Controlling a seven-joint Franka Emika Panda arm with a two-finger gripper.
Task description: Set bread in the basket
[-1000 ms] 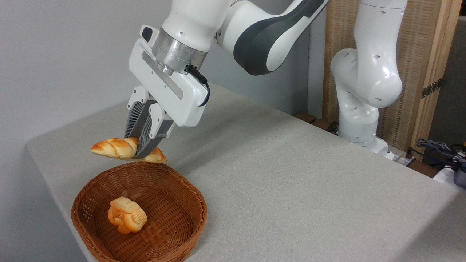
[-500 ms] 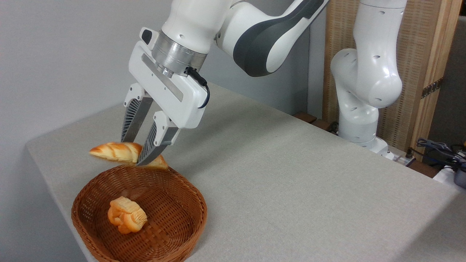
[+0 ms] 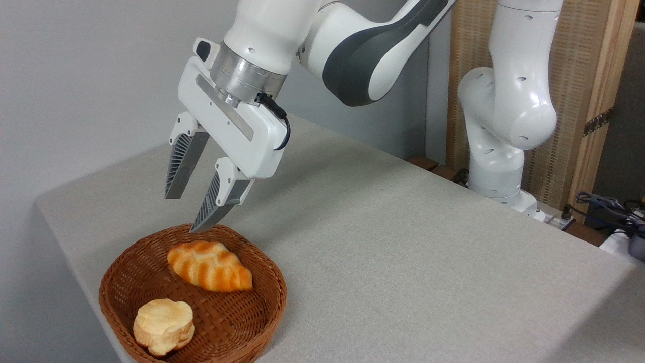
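**Desk editor:** Where do we place the bread (image 3: 209, 265)?

**Photographer:** Inside the basket (image 3: 274, 297). We see the braided loaf lying on the woven floor toward twelve o'clock of the bowl, its length running from ten to four, slightly blurred at the four o'clock end, so we cannot say it is fully at rest. A pale round bun (image 3: 163, 325) sits at seven o'clock of the loaf, near it but apart.

**Desk editor:** And the tool (image 3: 187, 212)?

**Photographer:** Empty, fingers spread wide, hanging just above the basket's far rim at eleven o'clock of the loaf. Nothing touches the bread.

**Desk editor:** So which step do we call it?

**Photographer:** We judge it the release, with the placing itself done as things lie. The loaf is clear of the rim and well within the wicker.

**Desk editor:** What does the next move ask for?

**Photographer:** In our reading, only a clean exit: lift straight up so the lower fingertip clears the braided rim, then swing back toward two o'clock over the bare grey desk (image 3: 403, 242). We would keep the fingers apart on the way out.
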